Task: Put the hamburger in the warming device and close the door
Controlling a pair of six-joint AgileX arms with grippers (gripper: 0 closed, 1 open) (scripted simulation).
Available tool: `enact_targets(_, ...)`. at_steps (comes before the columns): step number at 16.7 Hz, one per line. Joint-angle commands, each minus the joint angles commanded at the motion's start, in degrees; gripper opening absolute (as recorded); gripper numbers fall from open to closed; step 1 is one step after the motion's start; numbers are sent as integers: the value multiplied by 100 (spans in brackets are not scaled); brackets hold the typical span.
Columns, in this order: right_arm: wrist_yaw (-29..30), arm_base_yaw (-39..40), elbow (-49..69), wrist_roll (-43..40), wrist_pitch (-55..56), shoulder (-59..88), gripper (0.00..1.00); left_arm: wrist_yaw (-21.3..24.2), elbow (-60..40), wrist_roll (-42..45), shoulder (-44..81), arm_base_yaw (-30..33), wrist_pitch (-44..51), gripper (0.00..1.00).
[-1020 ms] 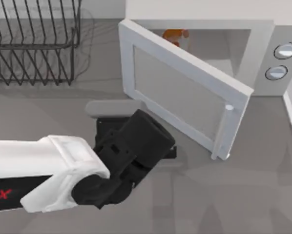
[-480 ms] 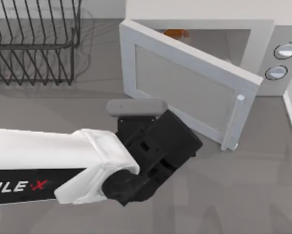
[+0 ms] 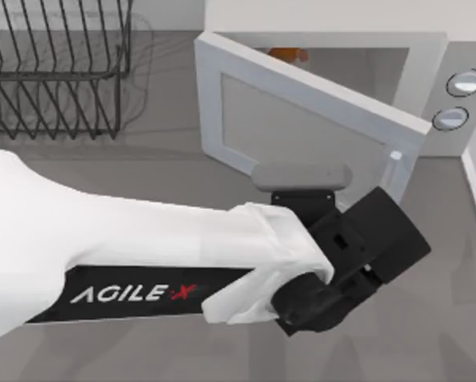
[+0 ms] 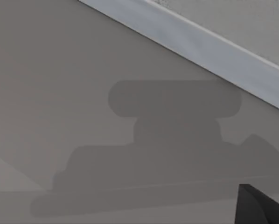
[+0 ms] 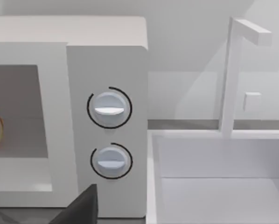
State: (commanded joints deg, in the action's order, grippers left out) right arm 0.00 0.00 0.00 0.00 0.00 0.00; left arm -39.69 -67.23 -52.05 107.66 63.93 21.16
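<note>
The top view looks straight down on the grey table (image 3: 103,171). The left wrist view faces that table closely. The right wrist view faces the large white boxy microwave (image 5: 107,56) front-on; top view shares it (image 3: 429,64).

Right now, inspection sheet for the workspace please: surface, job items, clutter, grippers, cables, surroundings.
Surface: grey table, bare in front of the microwave.
Job's things: hamburger inside the microwave cavity; door partly open, handle at its free edge.
Clutter: black wire dish rack at the table's left rear.
Grippers: left gripper on the door's outer side, near the handle; right arm parked facing the knobs.
Cables: nothing seen.
Surroundings: white sink with faucet right of the microwave.
</note>
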Motion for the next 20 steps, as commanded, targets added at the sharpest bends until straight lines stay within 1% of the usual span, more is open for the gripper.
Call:
enact_targets(4, 0, 0, 0, 0, 0, 0, 100, 15, -3, 1, -10, -19, -9, 0)
enact_targets(6, 0, 0, 0, 0, 0, 0, 100, -8, -216, -57, 169, 70, 120, 0)
enact_targets(8, 0, 0, 0, 0, 0, 0, 100, -61, -673, -178, 499, 198, 357, 0)
enact_targets(12, 0, 0, 0, 0, 0, 0, 100, -179, -2106, -488, 1306, 428, 980, 0)
enact_targets(14, 0, 0, 0, 0, 0, 0, 100, -211, -2630, -613, 1649, 516, 1266, 0)
enact_targets(16, 0, 0, 0, 0, 0, 0, 100, -229, -2912, -690, 1867, 573, 1450, 0)
enact_targets(20, 0, 0, 0, 0, 0, 0, 100, -232, -2964, -705, 1910, 585, 1488, 0)
